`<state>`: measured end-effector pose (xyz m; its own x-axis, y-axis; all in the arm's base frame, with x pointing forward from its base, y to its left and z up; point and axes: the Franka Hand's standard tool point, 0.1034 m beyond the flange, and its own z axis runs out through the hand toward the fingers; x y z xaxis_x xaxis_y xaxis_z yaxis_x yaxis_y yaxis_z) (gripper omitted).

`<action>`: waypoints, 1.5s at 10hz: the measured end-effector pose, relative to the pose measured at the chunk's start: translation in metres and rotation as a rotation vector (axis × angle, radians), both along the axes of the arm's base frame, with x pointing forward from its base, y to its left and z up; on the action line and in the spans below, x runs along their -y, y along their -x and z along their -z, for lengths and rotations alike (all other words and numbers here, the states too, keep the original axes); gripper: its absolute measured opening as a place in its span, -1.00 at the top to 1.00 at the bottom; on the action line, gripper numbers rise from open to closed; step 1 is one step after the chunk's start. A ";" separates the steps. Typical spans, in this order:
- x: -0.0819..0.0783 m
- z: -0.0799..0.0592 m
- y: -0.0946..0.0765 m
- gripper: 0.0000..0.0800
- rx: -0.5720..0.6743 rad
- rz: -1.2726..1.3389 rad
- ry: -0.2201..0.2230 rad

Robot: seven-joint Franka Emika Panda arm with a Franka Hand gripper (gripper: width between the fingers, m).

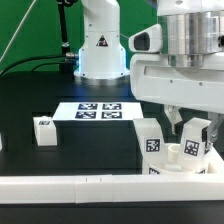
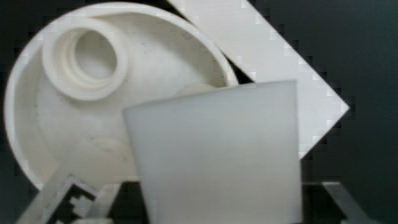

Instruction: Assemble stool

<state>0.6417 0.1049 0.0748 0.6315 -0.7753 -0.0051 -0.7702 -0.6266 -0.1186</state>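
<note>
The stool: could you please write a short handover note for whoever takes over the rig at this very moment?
Pincer: shut on the held leg, poised over the seat.
Seat: at the exterior view's right, near the border wall; one socket shows empty.
Second leg: upright on the seat; cannot tell whether it is fixed.
Third leg: loose on the table, exterior view's left.
Done: one leg picked up.
Left: likely seat the held leg, check the second, fetch the third.
</note>
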 end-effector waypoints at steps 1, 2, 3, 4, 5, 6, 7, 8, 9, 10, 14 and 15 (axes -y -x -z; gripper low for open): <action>0.000 0.000 0.000 0.14 -0.007 0.078 -0.007; 0.000 0.000 0.000 0.14 -0.013 0.150 -0.014; 0.000 0.000 0.000 0.14 -0.018 0.210 -0.019; 0.000 0.000 0.000 0.14 -0.026 0.293 -0.028; 0.002 0.001 -0.003 0.14 -0.043 0.435 -0.040; 0.000 0.001 -0.003 0.14 -0.054 0.575 -0.053; -0.004 0.000 -0.003 0.14 -0.056 0.762 -0.083; -0.010 0.000 -0.003 0.14 -0.050 0.946 -0.131; -0.015 -0.001 -0.004 0.14 -0.057 1.063 -0.168; -0.018 0.000 -0.005 0.14 -0.048 1.101 -0.186; -0.026 0.004 0.000 0.14 -0.041 1.119 -0.205; -0.027 0.004 0.000 -0.09 -0.041 1.114 -0.204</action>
<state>0.6419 0.1316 0.0706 -0.4138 -0.8880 -0.2004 -0.8927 0.4390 -0.1019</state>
